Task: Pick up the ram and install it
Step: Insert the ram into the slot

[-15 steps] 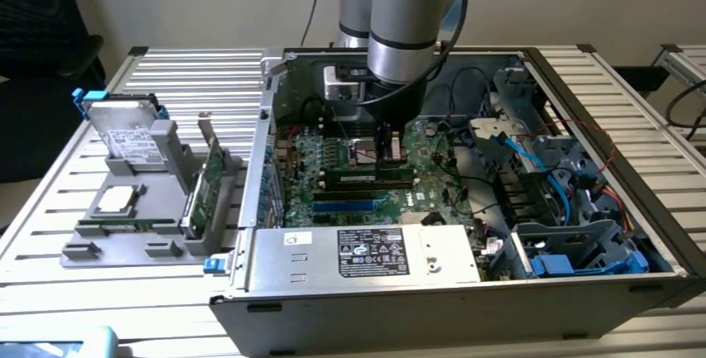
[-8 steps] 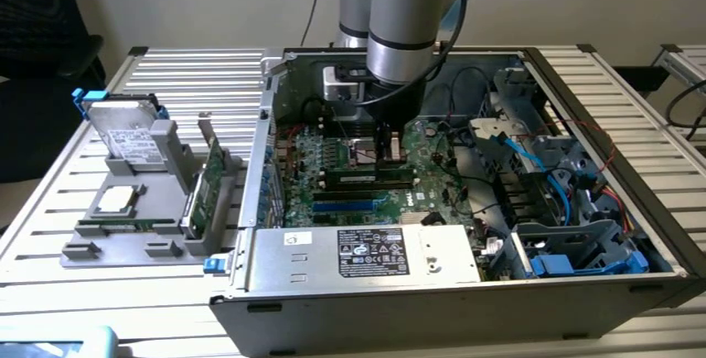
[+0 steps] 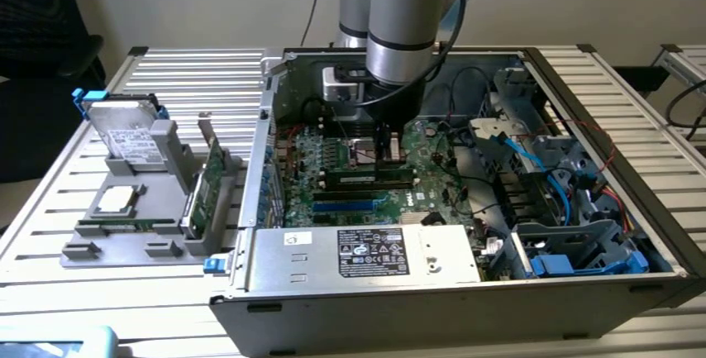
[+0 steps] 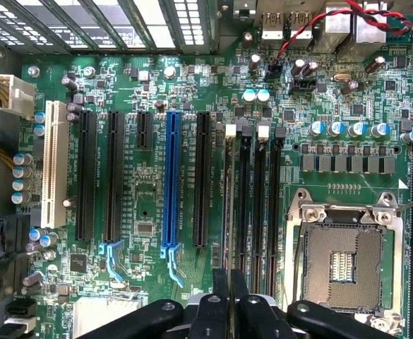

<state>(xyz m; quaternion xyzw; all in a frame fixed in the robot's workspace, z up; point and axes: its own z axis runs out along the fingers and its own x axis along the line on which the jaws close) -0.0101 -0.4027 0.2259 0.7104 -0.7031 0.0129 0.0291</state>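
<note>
Exterior view: arm reaching down into the open computer case [image 3: 441,317], gripper [image 3: 386,153] low over the motherboard [image 3: 331,159]. Fingers drawn nearly together, pinching the top edge of the ram [image 3: 364,179]. Ram standing on edge at the memory slots, long axis running from the exterior view's left to its right, flat green face toward the camera. Outside the case, on the exterior view's left, a grey tray [image 3: 111,250] with a second green stick [image 3: 116,226] lying flat and an upright expansion card [image 3: 202,197].

Wrist view: looking straight down past the black fingers [image 4: 220,289], closed to a slim gap. Ram [image 4: 229,212] seen edge-on as a thin line, parallel to the blue slot [image 4: 171,183], lying between the black slots and the processor socket [image 4: 344,261].
</note>
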